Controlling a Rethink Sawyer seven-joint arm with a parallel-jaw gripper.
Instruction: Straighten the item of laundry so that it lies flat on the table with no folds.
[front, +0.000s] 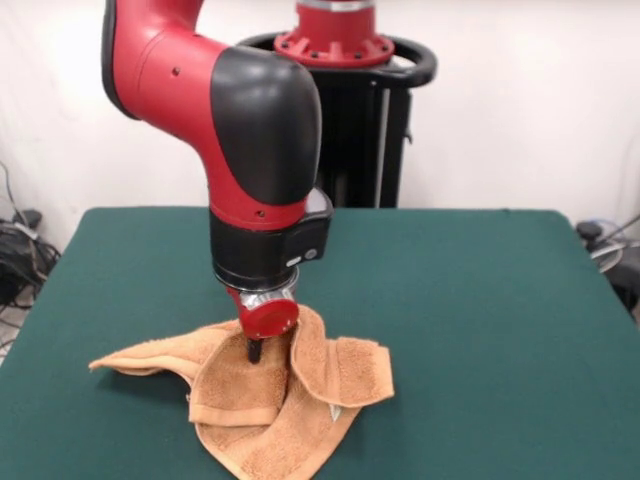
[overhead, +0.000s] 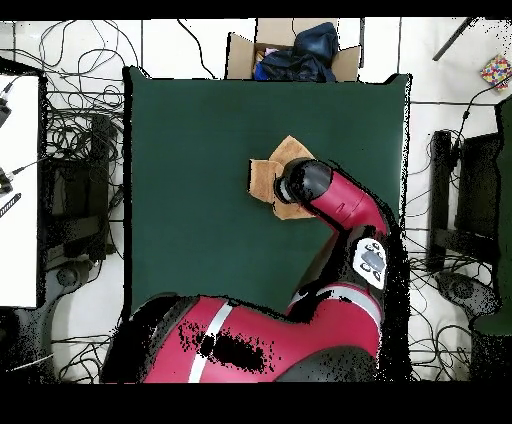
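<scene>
The end effector (front: 254, 351) presses into the crumpled towel (front: 262, 400) near the middle of the bench (front: 470, 300); I cannot tell its state.

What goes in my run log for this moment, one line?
towel: crumpled, folded | gripper: down on towel, state unclear | table: towel near middle

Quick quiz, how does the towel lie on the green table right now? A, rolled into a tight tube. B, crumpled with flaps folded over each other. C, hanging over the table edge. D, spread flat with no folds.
B: the towel sits bunched under the gripper, with several flaps folded over one another on the table.
</scene>
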